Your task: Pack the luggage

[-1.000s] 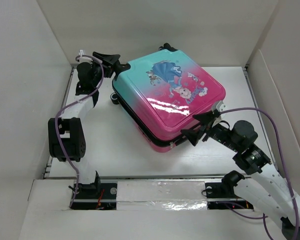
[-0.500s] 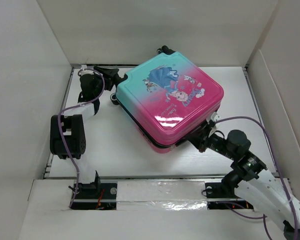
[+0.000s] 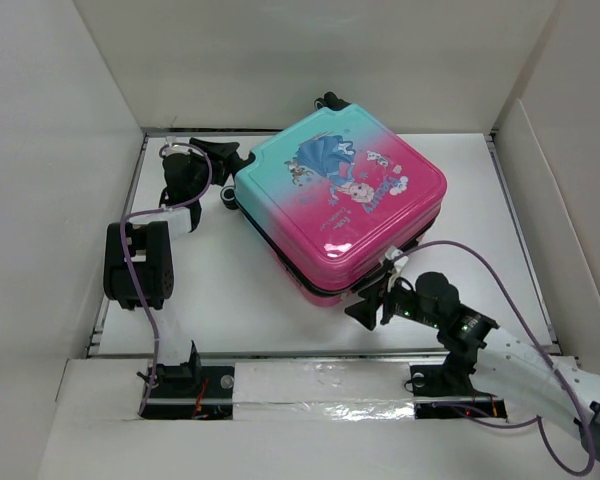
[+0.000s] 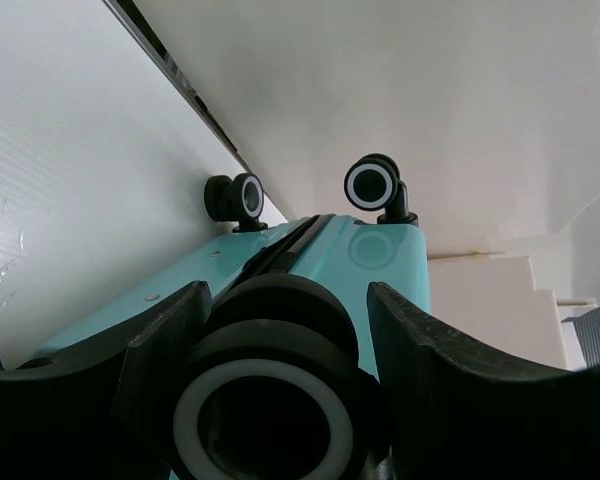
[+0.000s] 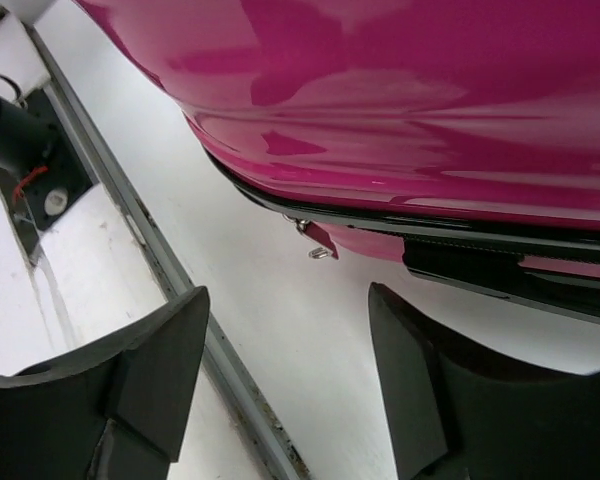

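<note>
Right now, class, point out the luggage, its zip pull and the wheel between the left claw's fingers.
luggage [image 3: 340,215], top view, pink lid.
zip pull [image 5: 320,245], right wrist view, metal tab.
wheel [image 4: 263,370], left wrist view, white ring.

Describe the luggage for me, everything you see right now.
The luggage is a glossy hard shell, teal fading to pink, with a cartoon print, black zip seam and black wheels. It lies closed and flat, askew on the table. The left gripper clasps one wheel; the right gripper hangs open beside its pink corner.
</note>
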You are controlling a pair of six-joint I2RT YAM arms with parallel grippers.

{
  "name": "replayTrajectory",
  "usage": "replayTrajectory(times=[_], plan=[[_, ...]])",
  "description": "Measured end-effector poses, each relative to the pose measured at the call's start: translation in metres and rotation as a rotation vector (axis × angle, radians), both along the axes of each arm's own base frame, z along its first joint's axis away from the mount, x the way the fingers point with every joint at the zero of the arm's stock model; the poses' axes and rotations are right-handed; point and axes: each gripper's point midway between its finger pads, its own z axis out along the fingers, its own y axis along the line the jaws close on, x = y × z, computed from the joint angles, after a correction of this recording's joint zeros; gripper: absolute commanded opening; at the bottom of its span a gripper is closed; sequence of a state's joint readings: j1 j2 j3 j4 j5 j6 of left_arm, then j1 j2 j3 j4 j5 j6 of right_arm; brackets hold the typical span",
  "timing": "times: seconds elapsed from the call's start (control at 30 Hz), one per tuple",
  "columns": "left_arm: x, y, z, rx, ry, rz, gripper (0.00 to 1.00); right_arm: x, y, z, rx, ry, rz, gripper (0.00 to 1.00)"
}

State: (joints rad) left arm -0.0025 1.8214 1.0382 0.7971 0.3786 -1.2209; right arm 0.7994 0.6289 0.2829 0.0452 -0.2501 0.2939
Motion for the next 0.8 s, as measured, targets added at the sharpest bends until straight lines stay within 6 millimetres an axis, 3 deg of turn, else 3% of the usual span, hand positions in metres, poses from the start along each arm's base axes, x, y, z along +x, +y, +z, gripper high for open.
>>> replayTrajectory(times=[0.1, 0.3, 0.47, 0.57, 0.67, 0.7, 0.8], plan=[[0.0, 0.001, 0.0, 0.008, -0.007, 0.0, 0.67, 0.003, 0.008, -0.008, -0.003, 0.011, -0.001, 0.74], [-0.001, 0.008, -0.007, 0.066, -0.029, 0.022, 0.84, 0.02, 0.015, -0.006, 0.027, -0.02, -0.054, 0.79], [-0.01, 0.026, -0.005, 0.109, -0.016, 0.103, 0.87, 0.024, 0.017, -0.014, 0.054, -0.01, -0.089, 0.74], [-0.022, 0.049, 0.011, 0.123, -0.039, 0.188, 0.79, 0.025, 0.02, -0.019, 0.062, 0.001, -0.108, 0.69], [-0.045, 0.068, 0.027, 0.127, -0.072, 0.276, 0.55, 0.024, 0.025, -0.024, 0.067, 0.013, -0.121, 0.62], [-0.055, 0.071, 0.032, 0.126, -0.087, 0.298, 0.42, 0.023, 0.026, -0.026, 0.07, 0.015, -0.125, 0.59], [-0.09, 0.063, 0.032, 0.12, -0.12, 0.325, 0.07, 0.024, 0.027, -0.029, 0.091, 0.022, -0.155, 0.5]])
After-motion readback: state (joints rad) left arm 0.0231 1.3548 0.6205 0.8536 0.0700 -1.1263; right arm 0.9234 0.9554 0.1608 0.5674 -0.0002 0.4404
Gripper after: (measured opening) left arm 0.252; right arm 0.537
